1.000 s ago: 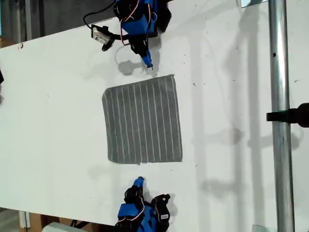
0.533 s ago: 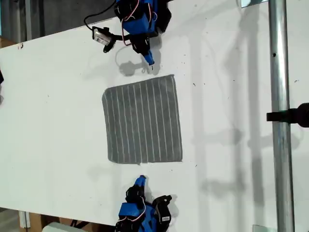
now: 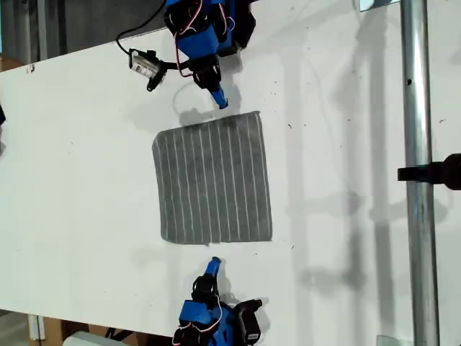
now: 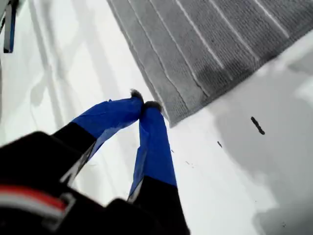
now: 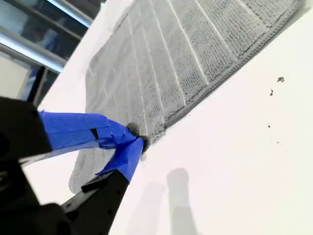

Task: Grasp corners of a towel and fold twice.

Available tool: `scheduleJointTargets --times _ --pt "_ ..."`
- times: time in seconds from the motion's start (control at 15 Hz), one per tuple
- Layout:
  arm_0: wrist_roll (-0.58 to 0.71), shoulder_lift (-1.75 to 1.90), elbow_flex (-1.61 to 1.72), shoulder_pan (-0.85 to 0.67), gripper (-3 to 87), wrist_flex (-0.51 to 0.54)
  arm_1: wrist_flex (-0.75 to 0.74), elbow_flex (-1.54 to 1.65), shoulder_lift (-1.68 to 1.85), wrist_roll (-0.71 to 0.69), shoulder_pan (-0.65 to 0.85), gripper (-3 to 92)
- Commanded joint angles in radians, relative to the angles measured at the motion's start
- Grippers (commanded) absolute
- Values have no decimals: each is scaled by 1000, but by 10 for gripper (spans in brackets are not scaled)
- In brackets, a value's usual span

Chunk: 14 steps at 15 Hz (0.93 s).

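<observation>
— what's the white bench (image 3: 346,216) like?

— your towel (image 3: 213,179) lies flat mid-bench, grey with thin white stripes, unfolded, bare surface on every side.

— and the tools?

— my first tool (image 4: 144,105) and my second tool (image 5: 137,137) are both pinched together, each just off a towel edge, holding nothing.

Towel (image 3: 213,179) flat on white table (image 3: 86,180)

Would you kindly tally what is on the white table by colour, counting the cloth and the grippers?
Grey: 1, the towel
Blue: 2, my first gripper and my second gripper
Total: 3
</observation>
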Motion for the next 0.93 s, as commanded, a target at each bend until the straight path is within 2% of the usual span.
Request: scheduleJointTargets --times 0.0,0.07,0.2,0.4,0.47,0.53,0.6,0.67,0.87 --pt "8 6 8 -2 -29 -23 78 -426 -471 -132 -31 -2" --pt "8 6 8 2 -29 -23 189 -607 -670 -190 -49 -2" --pt "11 6 8 3 -29 -23 301 -834 -937 -299 -94 -2" --pt "14 6 8 3 -29 -23 353 -888 -1029 -407 -123 38" --pt "14 6 8 5 -29 -23 371 -907 -1049 -419 -126 128" --pt "14 6 8 5 -29 -23 376 -914 -1065 -430 -127 272" --pt "14 6 8 6 -29 -23 394 -930 -1085 -451 -123 372" --pt "14 6 8 6 -29 -23 420 -953 -1101 -460 -114 424" --pt "14 6 8 11 -29 -23 440 -928 -1114 -462 -91 431"
